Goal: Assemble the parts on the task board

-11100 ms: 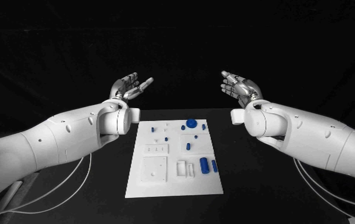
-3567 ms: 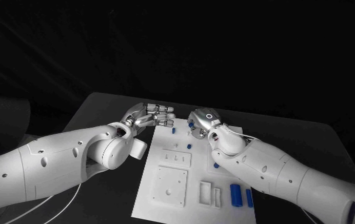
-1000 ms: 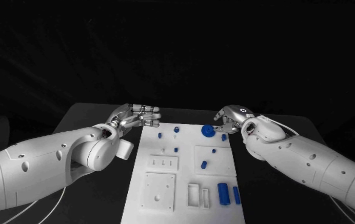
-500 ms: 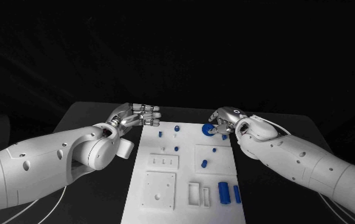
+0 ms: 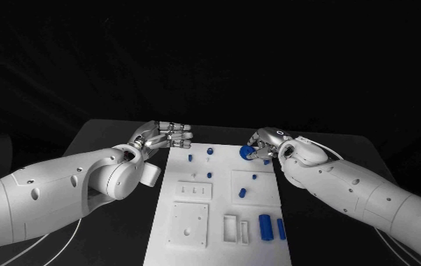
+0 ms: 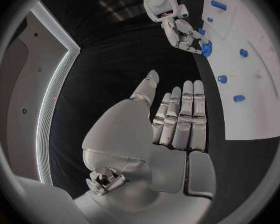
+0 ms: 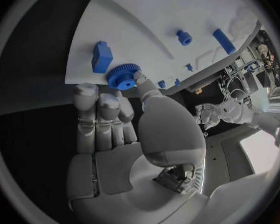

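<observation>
R hand has closed in on blue gear at task board far edge, pinching it, prob. to lift; L hand open, holding nothing.

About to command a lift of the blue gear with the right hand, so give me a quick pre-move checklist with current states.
1. Right hand at the blue gear: ok, its fingertips meet the gear's rim at the far end of the task board.
2. Firm grip on the gear: cannot tell; the fingers touch its toothed edge.
3. Gear free of the board: cannot tell.
4. Blue block beside the gear is clear of the fingers: ok.
5. Left hand out of the way: ok, off the board, holding nothing.
</observation>
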Available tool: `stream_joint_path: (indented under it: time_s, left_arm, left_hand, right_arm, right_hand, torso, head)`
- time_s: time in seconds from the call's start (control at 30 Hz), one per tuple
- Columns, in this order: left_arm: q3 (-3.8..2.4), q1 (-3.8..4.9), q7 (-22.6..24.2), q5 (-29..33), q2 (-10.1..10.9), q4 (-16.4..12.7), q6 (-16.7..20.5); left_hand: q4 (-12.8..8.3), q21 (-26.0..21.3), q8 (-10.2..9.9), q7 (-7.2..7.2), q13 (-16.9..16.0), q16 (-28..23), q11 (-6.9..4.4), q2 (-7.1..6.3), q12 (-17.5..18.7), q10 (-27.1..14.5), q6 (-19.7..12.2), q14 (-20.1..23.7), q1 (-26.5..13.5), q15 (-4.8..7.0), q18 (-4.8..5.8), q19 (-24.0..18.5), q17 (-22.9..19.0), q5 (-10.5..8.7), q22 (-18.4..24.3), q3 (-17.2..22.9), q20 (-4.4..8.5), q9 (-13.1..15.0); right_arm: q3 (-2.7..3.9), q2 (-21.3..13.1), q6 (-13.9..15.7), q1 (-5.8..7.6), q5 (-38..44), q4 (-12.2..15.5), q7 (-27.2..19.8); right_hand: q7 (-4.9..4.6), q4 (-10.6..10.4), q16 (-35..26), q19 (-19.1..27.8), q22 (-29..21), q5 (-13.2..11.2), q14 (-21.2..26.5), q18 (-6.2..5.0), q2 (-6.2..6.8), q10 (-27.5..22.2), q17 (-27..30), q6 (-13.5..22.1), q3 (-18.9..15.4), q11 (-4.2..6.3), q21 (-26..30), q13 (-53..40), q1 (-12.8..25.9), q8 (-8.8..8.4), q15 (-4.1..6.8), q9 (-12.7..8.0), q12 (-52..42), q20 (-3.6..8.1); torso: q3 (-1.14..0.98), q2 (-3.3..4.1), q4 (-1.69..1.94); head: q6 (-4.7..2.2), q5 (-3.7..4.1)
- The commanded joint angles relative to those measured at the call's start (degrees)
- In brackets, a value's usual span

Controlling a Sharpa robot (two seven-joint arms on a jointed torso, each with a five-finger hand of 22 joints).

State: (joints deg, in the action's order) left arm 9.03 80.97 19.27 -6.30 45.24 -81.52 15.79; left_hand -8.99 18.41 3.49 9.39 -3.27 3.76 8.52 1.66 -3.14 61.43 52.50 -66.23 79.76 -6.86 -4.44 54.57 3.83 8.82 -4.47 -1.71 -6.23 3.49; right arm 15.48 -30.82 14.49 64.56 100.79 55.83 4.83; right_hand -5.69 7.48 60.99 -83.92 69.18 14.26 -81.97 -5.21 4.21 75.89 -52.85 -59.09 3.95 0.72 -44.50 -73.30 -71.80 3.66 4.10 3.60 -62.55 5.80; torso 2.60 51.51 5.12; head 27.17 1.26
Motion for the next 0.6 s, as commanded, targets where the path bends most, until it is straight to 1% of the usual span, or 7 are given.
stream_joint_path:
  time_s: [0.03,0.1,0.23,0.33,0.43,0.6]
  left_arm:
    - [-0.03,0.01,0.54,-0.03,-0.15,-0.07,-0.79]
    - [-0.02,0.01,0.52,-0.03,-0.14,-0.11,-0.80]
    - [-0.02,0.01,0.48,-0.03,-0.13,-0.17,-0.81]
    - [-0.02,0.01,0.43,-0.03,-0.11,-0.20,-0.82]
    - [-0.02,0.01,0.37,-0.03,-0.09,-0.24,-0.84]
    - [-0.02,0.01,0.31,-0.04,-0.10,-0.28,-0.89]
  left_hand:
    - [0.06,-0.25,-0.01,0.11,-0.07,-0.11,-0.05,-0.25,-0.23,-0.39,-0.11,-0.30,0.08,-0.16,-0.32,0.30,0.02,-0.37,0.05,0.01,0.01,-0.04]
    - [0.06,-0.25,-0.01,0.11,-0.07,-0.11,-0.05,-0.25,-0.23,-0.39,-0.11,-0.30,0.08,-0.16,-0.32,0.30,0.02,-0.37,0.05,0.01,0.01,-0.04]
    - [0.06,-0.25,-0.01,0.11,-0.07,-0.11,-0.05,-0.25,-0.23,-0.39,-0.11,-0.30,0.08,-0.16,-0.32,0.30,0.02,-0.37,0.05,0.01,0.01,-0.04]
    - [0.13,-0.25,-0.01,0.14,-0.08,-0.11,-0.05,-0.23,-0.24,-0.40,-0.22,-0.31,0.08,-0.16,-0.32,0.31,0.02,-0.36,0.05,-0.01,0.00,-0.05]
    - [0.13,-0.25,-0.01,0.14,-0.08,-0.11,-0.05,-0.23,-0.24,-0.40,-0.22,-0.31,0.08,-0.16,-0.32,0.31,0.02,-0.36,0.05,-0.01,0.00,-0.05]
    - [0.13,-0.25,-0.01,0.14,-0.08,-0.11,-0.05,-0.23,-0.24,-0.40,-0.22,-0.31,0.08,-0.16,-0.32,0.31,0.02,-0.36,0.05,-0.01,0.00,-0.05]
  right_arm:
    - [0.02,0.25,-1.43,-0.07,-0.42,-0.31,-0.73]
    - [0.02,0.34,-1.65,-0.10,-0.46,-0.45,-0.79]
    - [0.02,0.51,-2.37,-0.21,-0.51,-0.73,-0.86]
    - [0.02,0.61,-3.23,-0.30,-0.54,-0.97,-0.88]
    - [0.02,0.70,-4.21,-0.38,-0.67,-1.23,-0.93]
    - [0.01,0.89,-5.71,-0.51,-0.85,-1.56,-1.01]
  right_hand:
    - [0.02,0.56,-0.18,-2.42,0.35,0.41,-0.44,-0.24,-0.63,0.12,-0.14,-0.42,0.51,-0.33,0.57,-0.07,0.31,-0.07,-0.03,0.00,-0.33,-0.51]
    - [0.11,1.27,-0.23,-2.59,0.92,0.46,-0.48,-0.18,-1.06,0.19,-0.29,-0.87,0.90,-0.26,0.93,-0.11,0.78,-0.11,0.02,-0.01,-0.42,-0.45]
    - [0.12,1.82,-0.22,-2.66,1.30,0.50,-0.53,-0.12,-1.32,0.16,-0.36,-1.34,1.46,-0.23,1.08,-0.17,1.15,-0.11,-0.02,-0.01,-0.50,-0.48]
    - [0.19,2.21,-0.19,-2.70,1.71,0.89,-0.54,-0.09,-1.76,0.20,-0.47,-1.82,2.35,-0.24,1.30,-0.23,1.64,-0.12,-0.02,-0.02,-0.61,-0.47]
    - [0.21,2.52,-0.13,-2.78,2.17,1.14,-0.56,-0.08,-1.82,0.21,-0.59,-2.28,3.70,-0.28,1.37,-0.31,2.16,-0.11,-0.05,-0.02,-0.74,-0.52]
    - [0.22,2.73,0.02,-2.83,2.54,1.72,-0.57,-0.03,-1.68,0.25,-0.78,-2.41,4.33,-0.29,1.36,-0.41,2.47,-0.12,-0.08,-0.02,-0.91,-0.53]
  torso:
    - [-0.02,-0.08,0.00]
    - [-0.03,-0.06,0.02]
    - [-0.07,-0.08,0.01]
    - [-0.07,-0.09,-0.03]
    - [-0.06,-0.07,-0.04]
    - [-0.10,-0.05,-0.08]
  head:
    - [0.11,-0.05]
    - [0.25,-0.15]
    - [0.30,-0.27]
    - [0.39,-0.30]
    - [0.42,-0.31]
    - [0.53,-0.35]
